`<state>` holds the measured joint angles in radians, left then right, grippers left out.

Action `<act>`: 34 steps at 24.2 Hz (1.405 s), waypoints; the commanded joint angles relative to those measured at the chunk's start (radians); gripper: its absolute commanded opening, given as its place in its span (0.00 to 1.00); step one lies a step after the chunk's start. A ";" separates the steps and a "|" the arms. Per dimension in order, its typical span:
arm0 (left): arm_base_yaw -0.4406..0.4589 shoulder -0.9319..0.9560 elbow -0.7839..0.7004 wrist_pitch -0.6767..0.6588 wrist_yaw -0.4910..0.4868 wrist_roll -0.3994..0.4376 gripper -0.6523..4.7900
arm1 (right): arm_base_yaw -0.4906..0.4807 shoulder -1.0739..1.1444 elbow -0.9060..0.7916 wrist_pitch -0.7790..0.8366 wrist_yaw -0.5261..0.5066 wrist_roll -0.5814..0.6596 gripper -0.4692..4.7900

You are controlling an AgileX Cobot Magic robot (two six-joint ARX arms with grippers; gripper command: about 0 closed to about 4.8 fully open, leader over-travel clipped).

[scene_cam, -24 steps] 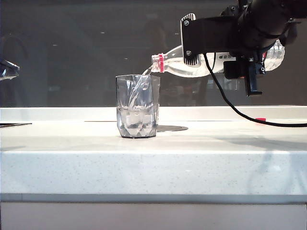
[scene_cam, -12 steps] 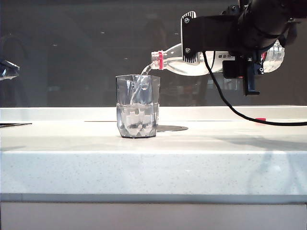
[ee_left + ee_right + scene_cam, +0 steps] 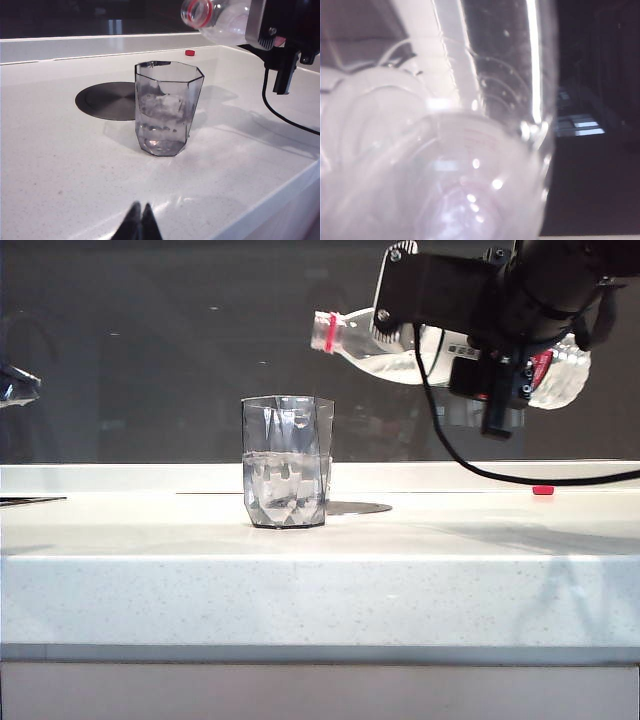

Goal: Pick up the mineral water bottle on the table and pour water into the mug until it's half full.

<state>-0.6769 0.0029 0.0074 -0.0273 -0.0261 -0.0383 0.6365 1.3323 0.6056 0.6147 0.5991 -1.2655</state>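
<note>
One mineral water bottle point(image 3: 400, 345) is held in the air by the right gripper point(image 3: 455, 330), whose black jaws are clamped around the bottle's body near its label. The bottle lies nearly level, its open red-ringed neck tipped slightly upward and pointing away from the arm. No stream leaves the mouth. In the right wrist view the clear bottle wall point(image 3: 470, 150) fills most of the frame, close and blurred.

Below the bottle's neck and a little further out from the gripper stands one mug point(image 3: 287, 462) — a clear, grey-tinted faceted tumbler, upright on the white table point(image 3: 320, 590). The water point(image 3: 286, 475) in it reaches roughly the middle of the glass.

Judgement: the pouring step looks to be at its end, since the mug appears about half full and the bottle is tilted so nothing flows. The next move likely calls for righting the bottle fully and setting it down on the table well clear of the mug, without knocking the glass.

One small red cap point(image 3: 543, 490) lies on the table below the right arm, beyond its hanging black cable point(image 3: 470, 465). One dark round disc point(image 3: 107, 100) sits in the table behind the mug.

The left gripper point(image 3: 139, 225) — fingertips together, holding nothing — rests low, near the table, well apart from the mug.
</note>
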 commanded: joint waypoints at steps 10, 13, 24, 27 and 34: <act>0.001 0.001 0.003 0.006 0.004 0.002 0.11 | 0.011 -0.020 0.010 0.040 -0.003 0.714 0.60; 0.001 0.001 0.003 0.005 0.004 0.002 0.11 | 0.008 -0.020 0.010 0.040 -0.013 0.890 0.60; 0.001 0.001 0.003 0.006 0.004 0.002 0.11 | -0.161 0.001 -0.097 0.161 -0.239 1.352 0.59; 0.001 0.001 0.003 0.006 0.004 0.002 0.11 | -0.179 0.039 -0.180 0.344 -0.266 1.347 0.59; 0.002 0.001 0.003 0.006 0.004 0.002 0.11 | -0.179 0.168 -0.216 0.524 -0.266 1.348 0.59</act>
<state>-0.6765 0.0032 0.0074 -0.0273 -0.0265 -0.0383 0.4561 1.4902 0.3870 1.0603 0.3363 0.0818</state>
